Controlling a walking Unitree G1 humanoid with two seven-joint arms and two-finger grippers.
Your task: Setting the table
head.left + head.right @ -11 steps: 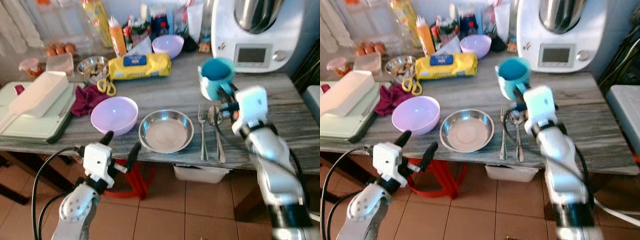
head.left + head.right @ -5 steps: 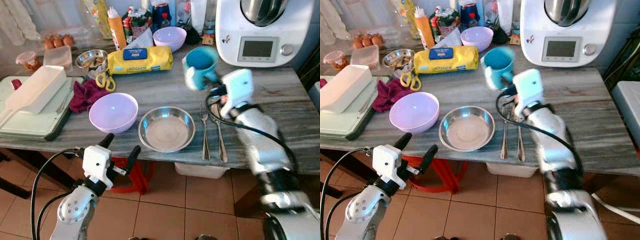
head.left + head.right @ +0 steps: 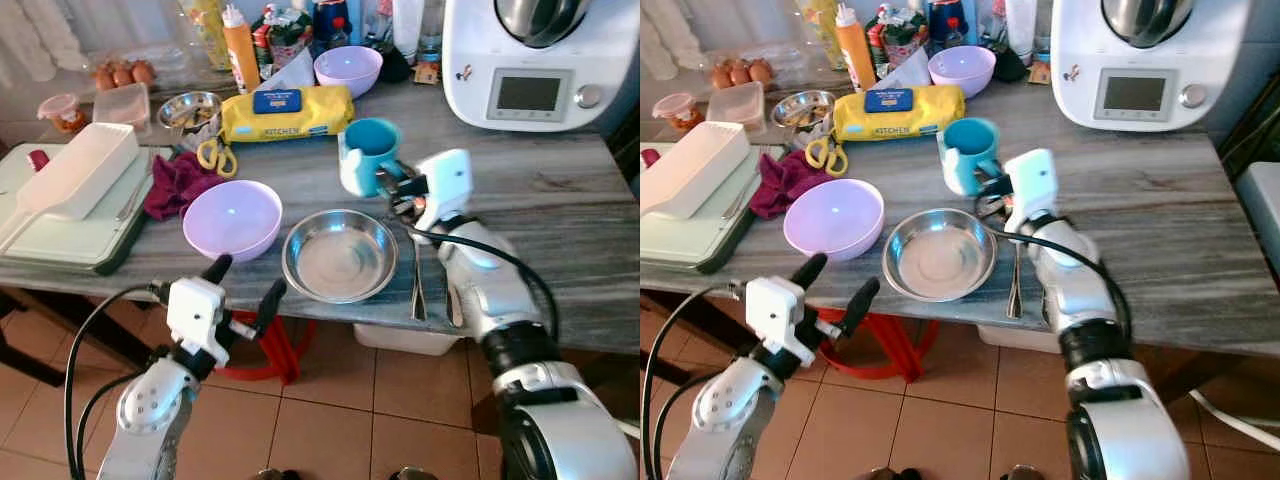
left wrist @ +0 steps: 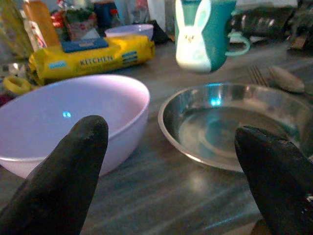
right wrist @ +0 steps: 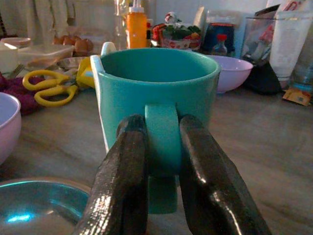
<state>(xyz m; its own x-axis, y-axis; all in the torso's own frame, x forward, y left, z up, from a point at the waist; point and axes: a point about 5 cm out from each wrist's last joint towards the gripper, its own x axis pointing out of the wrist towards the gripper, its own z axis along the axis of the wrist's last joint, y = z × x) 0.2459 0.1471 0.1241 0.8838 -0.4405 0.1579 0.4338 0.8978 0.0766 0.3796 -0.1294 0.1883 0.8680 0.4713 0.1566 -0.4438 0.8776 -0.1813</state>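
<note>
A teal mug [image 3: 364, 156] with a white rabbit on its side hangs a little above the grey table [image 3: 560, 220], just behind the steel plate [image 3: 340, 255]. My right gripper [image 5: 161, 147] is shut on the mug's handle [image 5: 162, 139]. Right of the plate lie a fork [image 3: 416, 262] and a spoon, partly hidden by my right arm. A lilac bowl [image 3: 230, 217] stands left of the plate. My left gripper [image 3: 243, 282] is open, held a little above the table's front edge, in front of the bowl and plate.
A white food processor [image 3: 540, 55] stands at the back right. Behind the mug are a yellow kitchen-roll pack [image 3: 285, 112], a second lilac bowl [image 3: 347, 68] and bottles; to its left are yellow scissors and a maroon cloth. White trays [image 3: 60, 200] fill the left end.
My right gripper has carried the mug leftward and nearer, from beside the food processor to just behind the steel plate. The camera has shifted too. My left gripper has stayed put.
</note>
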